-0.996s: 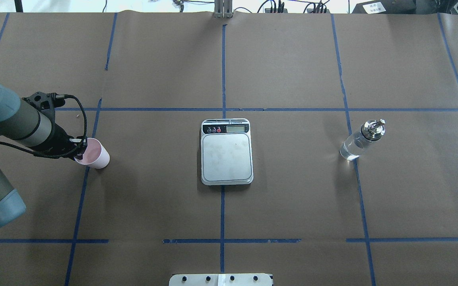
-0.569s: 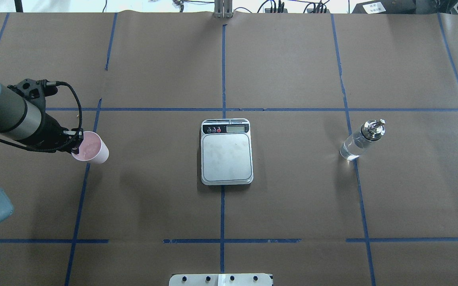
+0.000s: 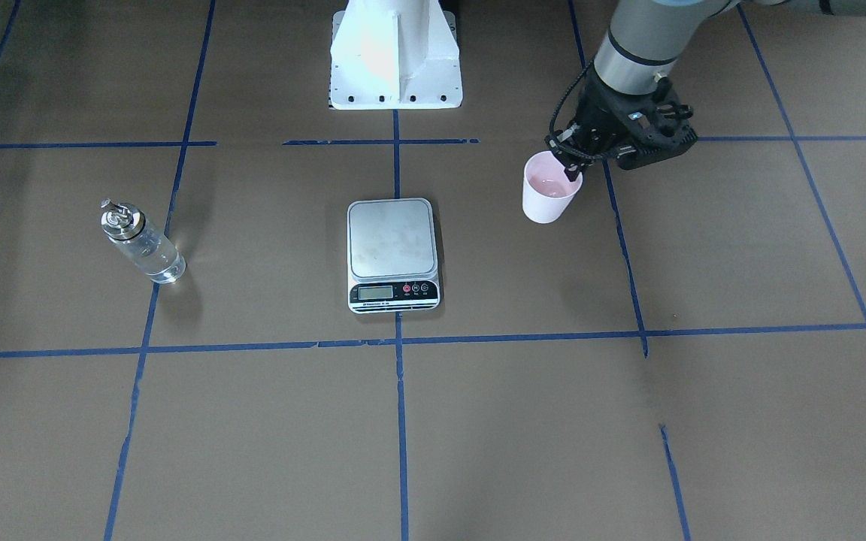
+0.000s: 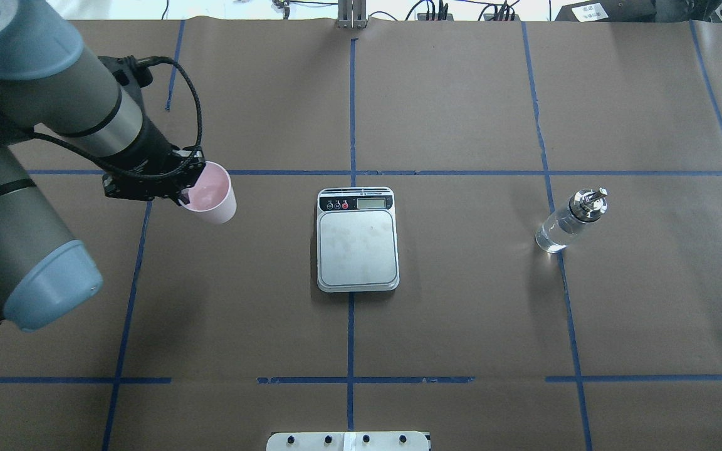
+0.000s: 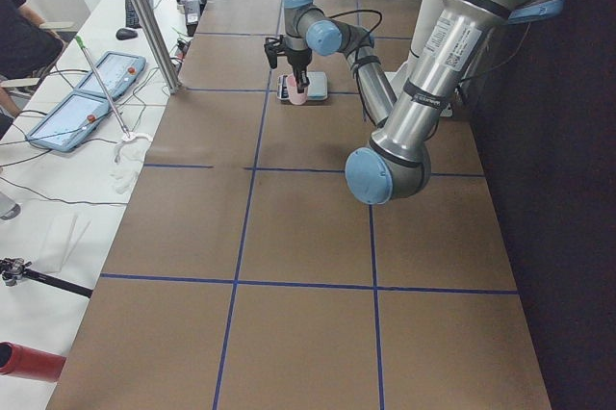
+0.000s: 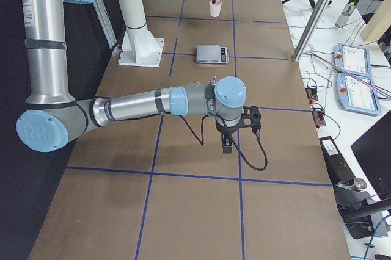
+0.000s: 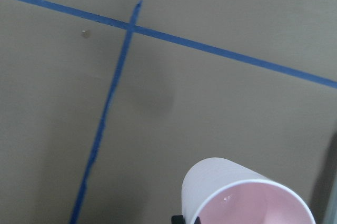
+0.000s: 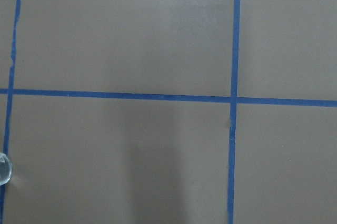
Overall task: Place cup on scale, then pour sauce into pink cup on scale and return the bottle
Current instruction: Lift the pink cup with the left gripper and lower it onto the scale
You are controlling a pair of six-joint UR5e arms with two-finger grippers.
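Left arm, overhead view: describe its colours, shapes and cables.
The left arm is thick grey tubing with pale blue joint caps and a silver wrist band. The left gripper is black and boxy; a black cable loops along the wrist.

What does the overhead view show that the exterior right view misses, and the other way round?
Only overhead: the bottle, standing right of the scale. Only exterior right: the right claw hanging above the table, and tablets on a side desk. Both: the left claw pinching the cup by its rim, off the scale.
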